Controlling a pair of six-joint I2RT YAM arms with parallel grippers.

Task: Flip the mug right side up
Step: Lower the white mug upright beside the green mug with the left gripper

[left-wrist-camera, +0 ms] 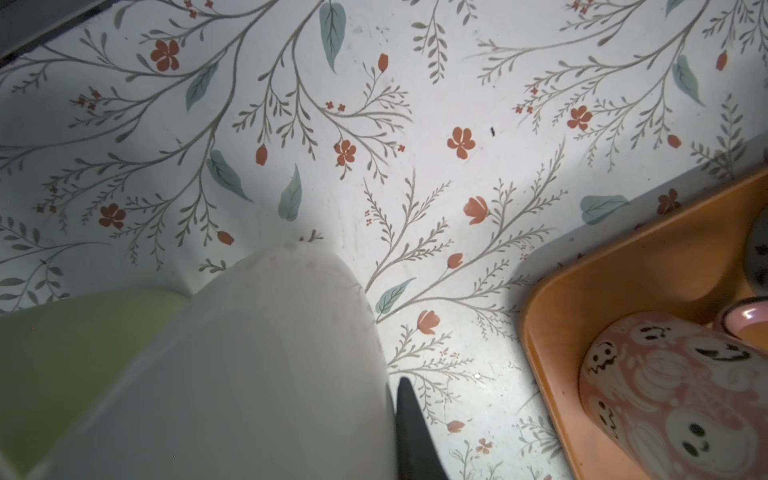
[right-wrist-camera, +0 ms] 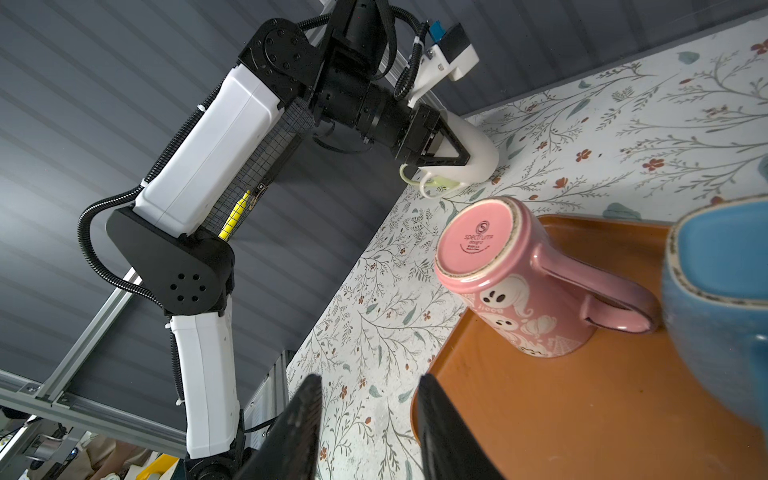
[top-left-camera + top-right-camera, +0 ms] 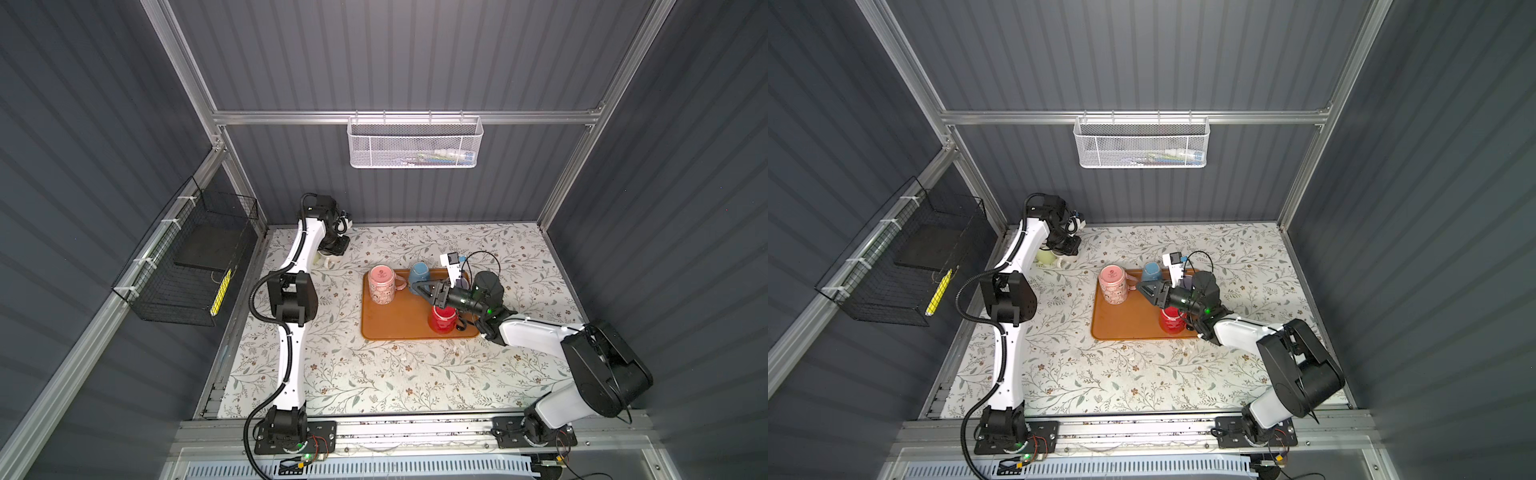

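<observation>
Blurred and very close to the left wrist camera is the white mug (image 1: 249,353), next to a light green one, with one black finger (image 1: 411,432) of the left claw (image 2: 457,156) tight against its wall. The left claw is closed narrow on this mug at the far left corner of the table (image 3: 374,374), well apart from the tray (image 3: 395,324). In the right wrist view the mug is tilted, with its handle low near the table; which end is up I cannot tell. On the tray the pink mug (image 2: 511,286) stands upside down, base up. The blue mug (image 3: 419,272), just beside its handle, is upside down too. The right claw (image 2: 369,390) hangs above the tray near these two, half open, with nothing between its fingers. The red mug (image 3: 442,322) stands on the tray under the right arm.
</observation>
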